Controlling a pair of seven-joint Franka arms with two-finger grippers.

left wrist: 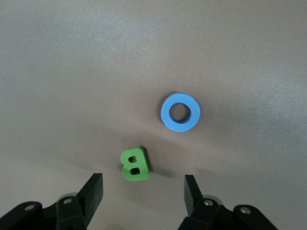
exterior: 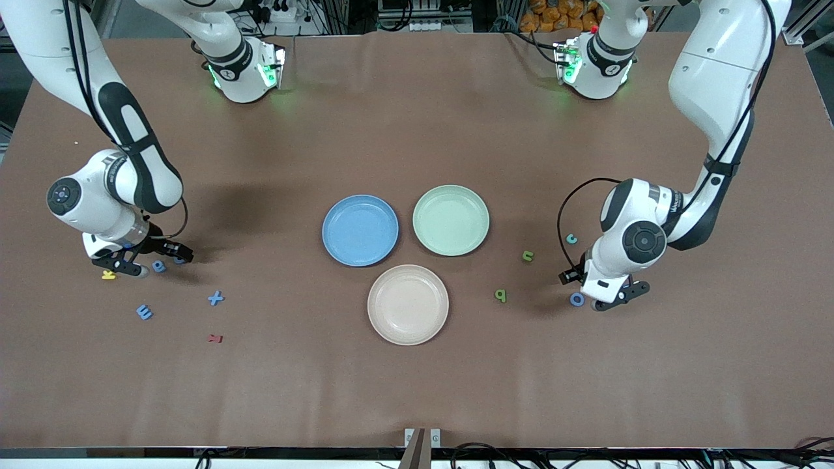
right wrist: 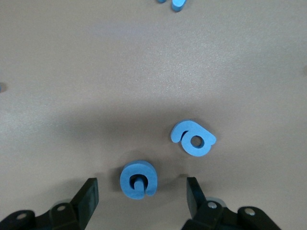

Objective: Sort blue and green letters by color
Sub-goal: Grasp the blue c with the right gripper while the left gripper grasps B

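My left gripper (exterior: 607, 294) (left wrist: 142, 191) hangs low over the table, open, at the left arm's end. A green letter B (left wrist: 135, 164) lies flat between its fingertips, untouched. A blue ring letter (left wrist: 180, 111) (exterior: 576, 299) lies close beside it. My right gripper (exterior: 140, 260) (right wrist: 141, 195) is low at the right arm's end, open around a blue rounded letter (right wrist: 137, 179) that neither finger touches. A second blue letter (right wrist: 193, 138) (exterior: 158, 266) lies just past it. More blue letters (exterior: 144, 312) (exterior: 215, 298) and green letters (exterior: 528, 256) (exterior: 500, 295) lie on the table.
A blue plate (exterior: 360, 230), a pale green plate (exterior: 451, 219) and a beige plate (exterior: 408, 303) stand grouped mid-table. A yellow letter (exterior: 109, 274) lies by the right gripper, a dark red one (exterior: 215, 338) nearer the camera. A teal letter (exterior: 571, 238) lies near the left arm.
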